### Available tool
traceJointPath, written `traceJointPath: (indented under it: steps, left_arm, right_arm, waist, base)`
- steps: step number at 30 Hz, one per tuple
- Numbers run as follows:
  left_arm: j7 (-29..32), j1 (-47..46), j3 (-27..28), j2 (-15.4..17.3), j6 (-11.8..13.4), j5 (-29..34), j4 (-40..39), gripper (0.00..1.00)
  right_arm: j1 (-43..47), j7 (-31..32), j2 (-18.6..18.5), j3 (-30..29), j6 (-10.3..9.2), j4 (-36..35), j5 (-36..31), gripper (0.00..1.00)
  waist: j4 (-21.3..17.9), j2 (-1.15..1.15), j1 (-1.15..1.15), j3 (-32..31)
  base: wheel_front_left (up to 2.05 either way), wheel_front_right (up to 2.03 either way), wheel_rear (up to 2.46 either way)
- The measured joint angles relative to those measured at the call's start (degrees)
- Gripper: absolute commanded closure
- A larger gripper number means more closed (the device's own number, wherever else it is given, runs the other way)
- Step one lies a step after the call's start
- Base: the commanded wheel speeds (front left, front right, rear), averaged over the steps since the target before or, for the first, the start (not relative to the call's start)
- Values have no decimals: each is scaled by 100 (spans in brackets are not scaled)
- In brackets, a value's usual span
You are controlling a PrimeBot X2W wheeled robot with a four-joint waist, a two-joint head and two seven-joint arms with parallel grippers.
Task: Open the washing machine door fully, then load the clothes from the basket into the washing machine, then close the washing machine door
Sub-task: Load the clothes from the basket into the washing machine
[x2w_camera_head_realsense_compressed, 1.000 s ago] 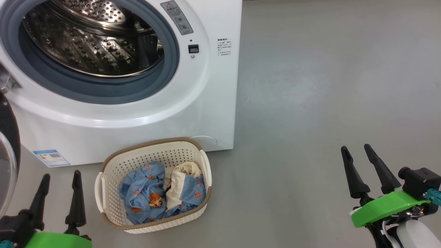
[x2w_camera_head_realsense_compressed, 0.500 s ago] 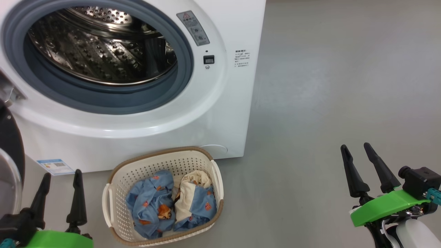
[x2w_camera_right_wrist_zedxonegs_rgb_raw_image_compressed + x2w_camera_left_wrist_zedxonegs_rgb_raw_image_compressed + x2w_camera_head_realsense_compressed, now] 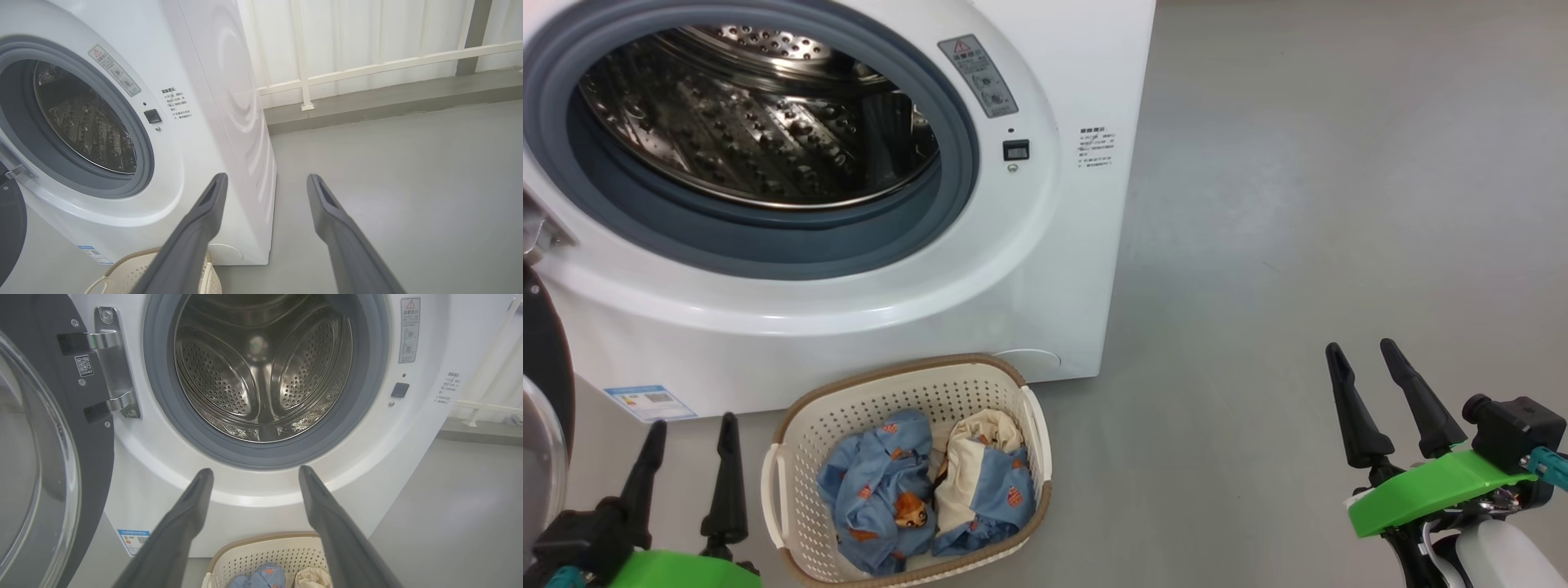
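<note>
My left gripper and right gripper gape wide. Crumpled blue clothes fill the perforated cream plastic basket, six o'clock of the white washing machine.

The washing machine door stands out on the left, so the way into the drum is wide open. The basket sits just under that hole, open on top. Lots of room over the grey floor on the right

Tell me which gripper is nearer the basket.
Left. The left gripper sits just left of the basket; the right gripper hangs well off to its right, above the floor.
</note>
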Motion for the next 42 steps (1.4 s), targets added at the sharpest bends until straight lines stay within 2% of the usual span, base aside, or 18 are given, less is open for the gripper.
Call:
traceJointPath:
  steps: [10, 20, 37, 42]
  left_arm:
    - [0, -1, -109, -104, 0, 46, 286, 0]
    - [5, -276, -760, -159, 0, 57, 1306, 0]
    - [5, -2246, -1756, -54, 0, -290, 3181, 0]
    - [4, -2780, -2060, 70, 0, -426, 3675, 0]
  right_arm:
    - [-1, 0, 19, 3, 0, -8, 0, 0]
    - [-69, 0, 88, 4, 0, -104, -11, 0]
    - [-985, -16, 289, 100, 0, -203, -410, 0]
    - [-1212, -16, 389, 177, 0, -213, -568, 0]
  waist:
    - [-20, 0, 0, 100]
    - [-83, 0, 0, 426]
    - [-179, 0, 1, 1777]
    - [-207, 0, 1, 2211]
  base:
    - [0, 0, 0]
    - [0, 0, 0]
    - [0, 0, 0]
    - [0, 0, 0]
